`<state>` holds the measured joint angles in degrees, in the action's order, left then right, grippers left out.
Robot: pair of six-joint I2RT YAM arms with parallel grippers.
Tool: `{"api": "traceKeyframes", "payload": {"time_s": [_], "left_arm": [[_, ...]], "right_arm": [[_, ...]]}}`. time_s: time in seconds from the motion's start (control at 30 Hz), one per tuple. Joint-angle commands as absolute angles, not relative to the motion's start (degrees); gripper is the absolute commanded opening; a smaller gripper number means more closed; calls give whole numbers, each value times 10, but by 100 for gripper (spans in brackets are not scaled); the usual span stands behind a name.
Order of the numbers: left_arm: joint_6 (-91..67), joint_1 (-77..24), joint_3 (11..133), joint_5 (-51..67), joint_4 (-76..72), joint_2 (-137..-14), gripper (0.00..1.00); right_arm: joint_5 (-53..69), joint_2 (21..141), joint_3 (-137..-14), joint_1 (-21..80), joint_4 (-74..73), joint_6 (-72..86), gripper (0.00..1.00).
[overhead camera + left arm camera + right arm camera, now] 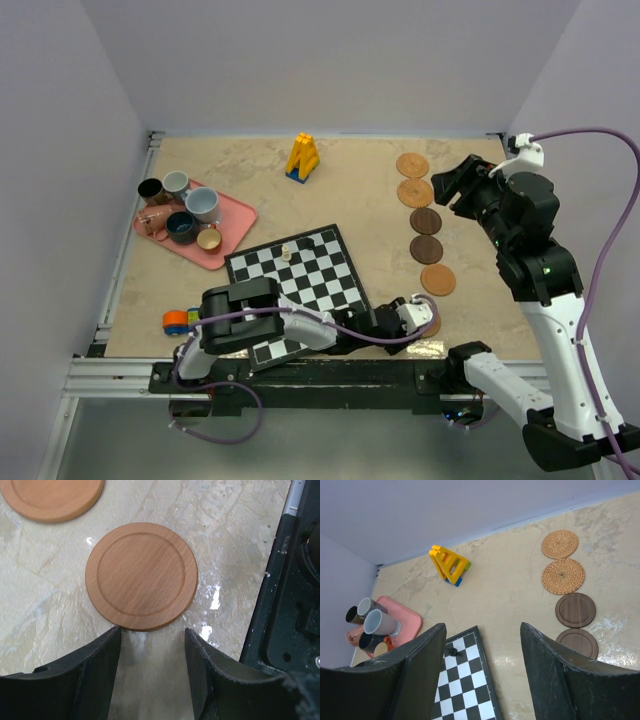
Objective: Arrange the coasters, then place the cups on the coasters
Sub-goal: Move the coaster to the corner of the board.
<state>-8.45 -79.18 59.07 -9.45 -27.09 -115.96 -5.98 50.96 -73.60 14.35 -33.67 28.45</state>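
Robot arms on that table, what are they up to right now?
Six coasters lie in a line down the right side, none with a cup on it yet. The left gripper, jaws open, sits just short of the nearest coaster, which lies flat and ungripped. The right gripper hangs open and empty near the line's far end. The cups sit crowded on the pink tray at the left.

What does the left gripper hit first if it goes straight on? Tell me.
The light wooden coaster lying flat directly ahead of the left gripper, its near edge almost at the open fingertips. Whether the tips would catch it or pass over it is unclear.
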Motion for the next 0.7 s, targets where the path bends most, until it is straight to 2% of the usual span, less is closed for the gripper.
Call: {"api": "traceKeyframes", "payload": {"time_s": [0.0,0.37,0.5,0.67], "left_arm": [[-18,-799,610,-119,-270,-1203,57],[-3,-801,664,-116,-284,-1259,56],[-9,-801,682,-152,-275,-1273,56],[-33,-802,645,-155,-316,-1245,57]], "right_arm": [[-41,505,-746,143,-310,280,66],[-36,510,-747,143,-309,279,66],[-34,511,-745,143,-308,279,66],[-36,512,-739,143,-306,279,66]]}}
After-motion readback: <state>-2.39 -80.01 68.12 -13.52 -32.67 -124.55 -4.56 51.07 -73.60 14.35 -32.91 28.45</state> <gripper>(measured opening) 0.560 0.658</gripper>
